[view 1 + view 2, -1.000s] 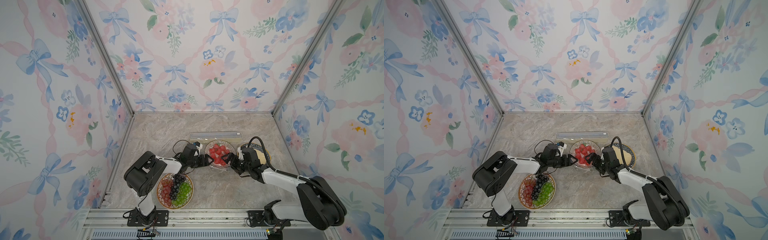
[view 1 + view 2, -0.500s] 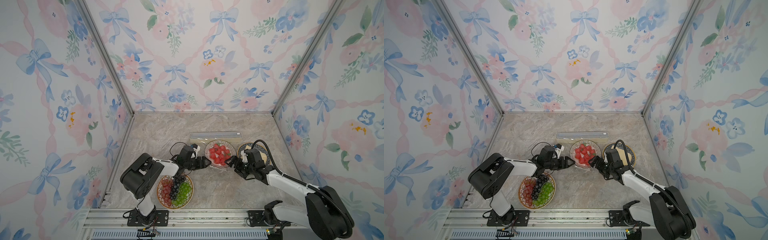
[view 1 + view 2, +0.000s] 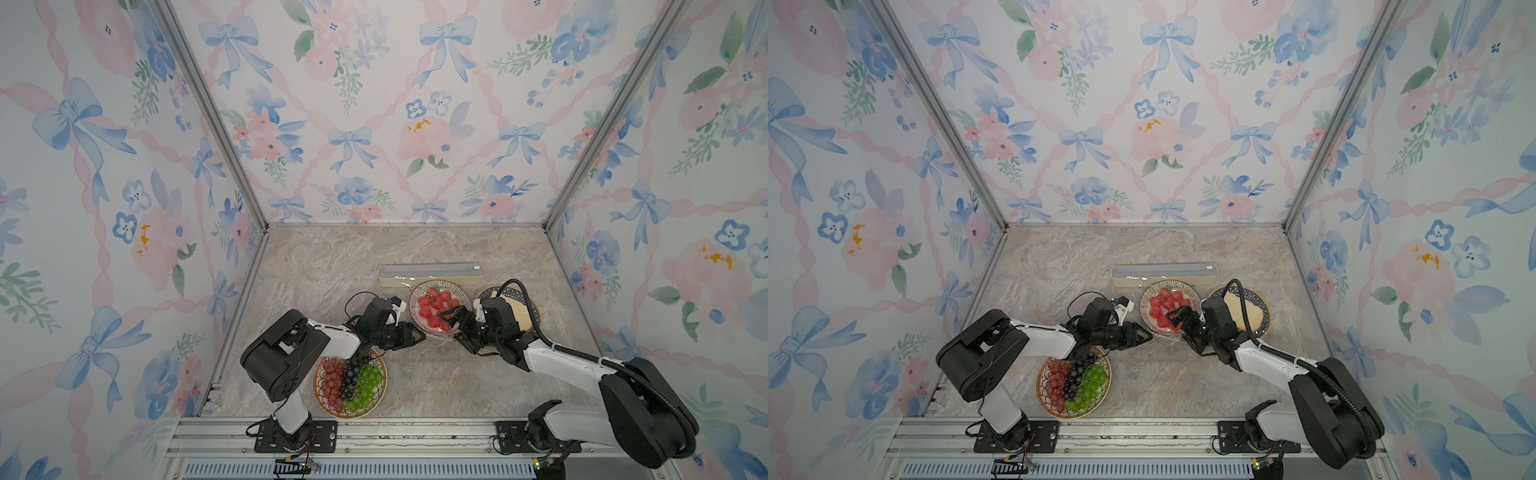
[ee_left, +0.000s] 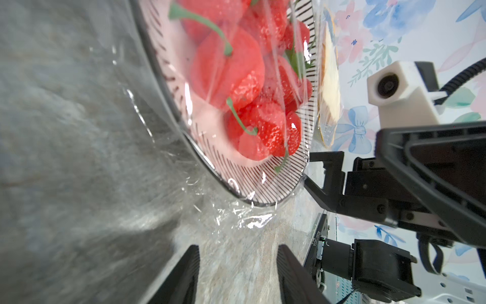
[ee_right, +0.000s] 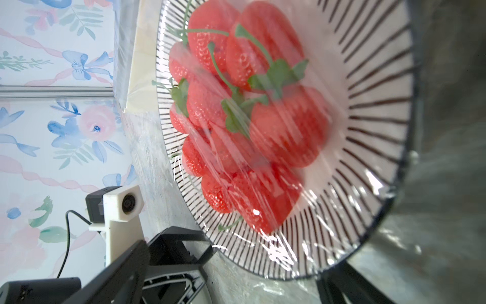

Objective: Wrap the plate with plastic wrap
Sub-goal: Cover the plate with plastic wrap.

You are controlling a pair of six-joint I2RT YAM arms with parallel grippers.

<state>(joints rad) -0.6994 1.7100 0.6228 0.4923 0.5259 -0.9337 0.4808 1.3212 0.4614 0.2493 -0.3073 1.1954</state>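
Left wrist view: left tool [image 4: 238,247] parted, empty, near plastic wrap [image 4: 252,221] covering plate [image 4: 236,181]; right tool [image 4: 309,168] spread wide at its rim.

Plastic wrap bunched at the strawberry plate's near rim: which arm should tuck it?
Left, probably: the left end effector faces the bunched plastic wrap head-on, jaws apart. The right end effector sits aside at the plate rim.

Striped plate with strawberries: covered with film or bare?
Covered. Clear glossy plastic wrap stretches over the red strawberries and the black-striped white plate rim; its crinkled edge lies on the grey marbled table.
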